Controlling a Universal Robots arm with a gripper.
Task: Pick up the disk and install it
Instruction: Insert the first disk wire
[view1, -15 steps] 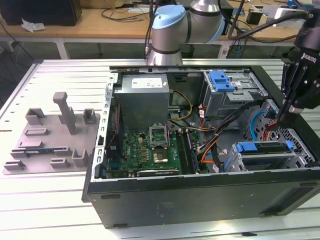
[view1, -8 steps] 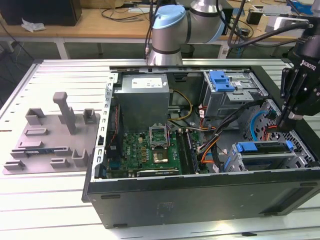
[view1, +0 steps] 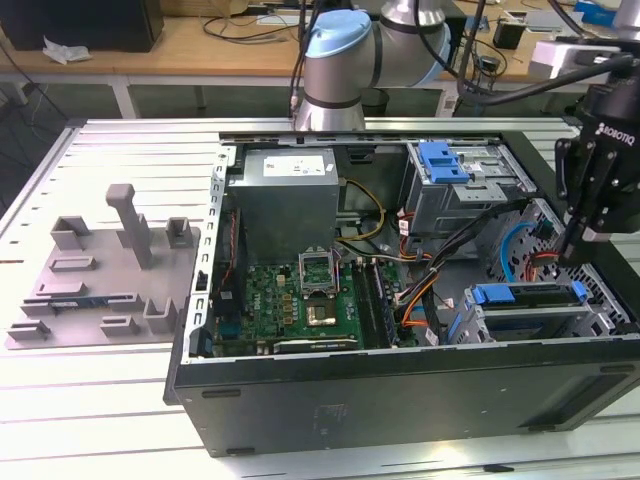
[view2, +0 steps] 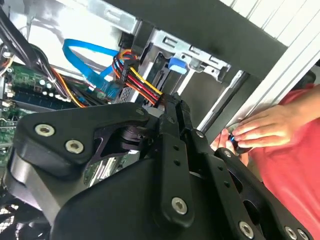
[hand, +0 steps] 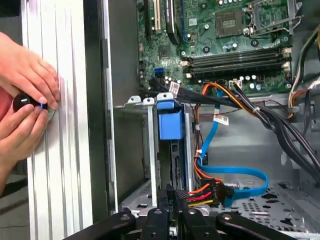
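Slotted aluminium bench (view1: 130, 410) carries open black computer case (view1: 400, 400) lying on its side, green motherboard (view1: 300, 300) exposed.

Disk (view1: 530, 298): flat slab standing on edge in silver sheet-metal cage (view1: 470, 325) at case corner nearest bench's front edge, on exterior view's right; blue plastic bracket along its top.

Black gripper (view1: 572, 250) hangs over that end of case, just beside cage, near red and orange cables (hand: 202, 192). Fingers nearly closed, narrow gap between them, as second wrist view shows (view2: 175, 103).

Grey plastic fixture tray (view1: 60, 300) with upright posts sits at bench end on exterior view's left.

Person's hands (hand: 25, 100) pinch small round black knob (hand: 22, 101) at bench edge.
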